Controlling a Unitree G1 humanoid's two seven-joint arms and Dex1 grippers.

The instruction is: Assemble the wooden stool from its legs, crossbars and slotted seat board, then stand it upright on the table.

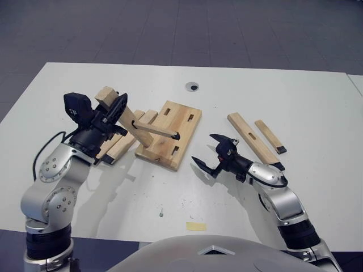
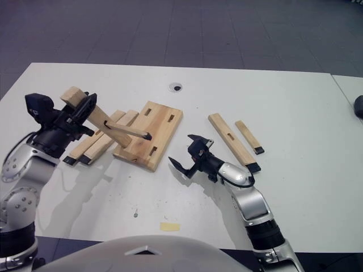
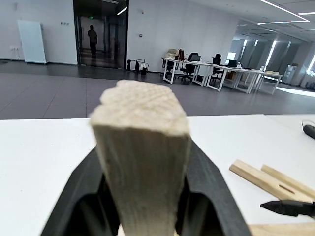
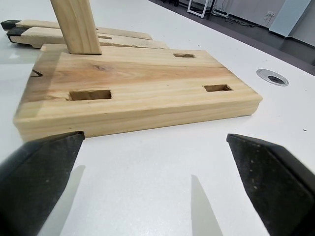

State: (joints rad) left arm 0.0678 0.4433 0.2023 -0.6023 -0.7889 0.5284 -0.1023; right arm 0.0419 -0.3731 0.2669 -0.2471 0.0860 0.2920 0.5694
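The slotted seat board point(image 1: 169, 134) lies flat mid-table. My left gripper point(image 1: 115, 109) is shut on a wooden leg point(image 1: 129, 115), held tilted, its plain lower end resting at a slot on the board's left side. The leg's top end point(image 3: 140, 147) sits between the fingers point(image 3: 211, 191). Two more legs point(image 1: 120, 143) lie side by side left of the board. My right gripper point(image 1: 205, 150) hovers open and holds nothing, just right of the board's near edge point(image 4: 138, 115). A long slotted piece point(image 1: 249, 137) and a short crossbar point(image 1: 269, 136) lie to the right.
A round cable grommet point(image 1: 192, 86) sits in the table behind the board. A small screw point(image 1: 161, 213) and a yellow tape scrap point(image 1: 196, 226) lie near the front edge. A dark object point(image 2: 358, 106) shows at the far right edge.
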